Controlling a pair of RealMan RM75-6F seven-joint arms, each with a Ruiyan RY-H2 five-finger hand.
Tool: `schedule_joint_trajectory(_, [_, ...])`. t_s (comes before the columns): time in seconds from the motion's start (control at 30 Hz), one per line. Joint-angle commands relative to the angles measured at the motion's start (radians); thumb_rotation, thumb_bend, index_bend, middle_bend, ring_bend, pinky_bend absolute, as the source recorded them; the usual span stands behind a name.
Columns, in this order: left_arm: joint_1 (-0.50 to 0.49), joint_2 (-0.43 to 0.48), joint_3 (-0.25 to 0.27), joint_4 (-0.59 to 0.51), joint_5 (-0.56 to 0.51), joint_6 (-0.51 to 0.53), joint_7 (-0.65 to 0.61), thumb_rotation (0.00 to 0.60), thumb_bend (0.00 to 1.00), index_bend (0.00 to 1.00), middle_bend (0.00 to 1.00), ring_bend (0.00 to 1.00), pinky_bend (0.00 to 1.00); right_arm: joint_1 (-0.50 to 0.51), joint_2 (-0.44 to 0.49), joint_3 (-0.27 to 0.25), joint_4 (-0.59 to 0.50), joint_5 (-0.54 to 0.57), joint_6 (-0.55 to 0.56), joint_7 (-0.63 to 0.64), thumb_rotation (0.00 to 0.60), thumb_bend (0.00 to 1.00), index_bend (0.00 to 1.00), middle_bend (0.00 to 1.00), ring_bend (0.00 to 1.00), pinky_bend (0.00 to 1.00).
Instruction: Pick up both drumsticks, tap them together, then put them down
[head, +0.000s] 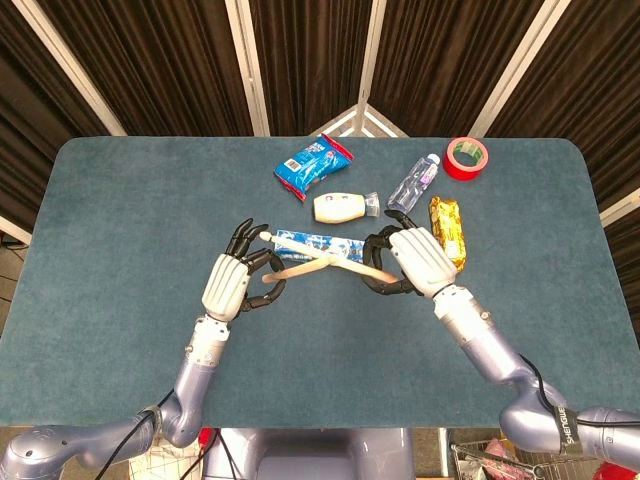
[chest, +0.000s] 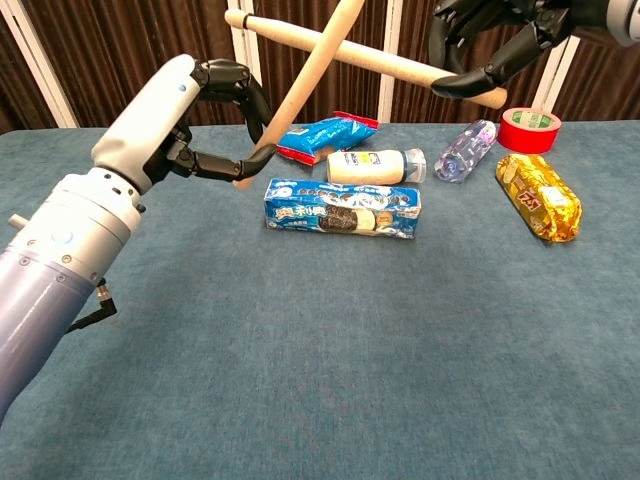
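Two drumsticks (chest: 330, 50) cross midair, one gripped by each robot hand (head: 228, 284).

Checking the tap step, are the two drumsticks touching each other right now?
Cannot tell. The left drumstick and right drumstick cross in the chest view and overlap in the head view; neither shows contact or gap plainly.

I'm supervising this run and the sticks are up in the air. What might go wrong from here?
The left hand holds its drumstick only at the butt end, so a tap might lever it loose. Both sticks cross above the cookie box and white bottle; a dropped stick, including the right hand's drumstick, could knock them.
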Motion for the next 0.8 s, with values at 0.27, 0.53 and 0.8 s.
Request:
schedule_joint_trajectory(0.27, [0.031,0.06,0.051,-0.037,0.043,0.024,0.018,0.6,0.5,0.65,0.65,0.14,0.0,-0.016,0.002,-0.027,0.065,0.003,0.001,0.001,0.6,0.47,0.84,0.66,0.4,0.1])
schedule_joint_trajectory(0.53, [0.106,0.32,0.132,-0.23,0.037,-0.027,0.141,0.6,0.5,0.65,0.65,0.14,0.0,-0.081,0.04,-0.085,0.177,-0.105,0.037,0.089,0.6,0.47,0.84,0.66,0.4,0.1])
schedule_joint_trajectory(0.8, [0.145,0.589,0.167,-0.415,-0.041,-0.136,0.288,0.6,0.5,0.65,0.65,0.14,0.0,-0.131,0.026,-0.184,0.34,-0.266,0.074,0.192,0.6,0.47,0.84,0.66,0.4,0.1])
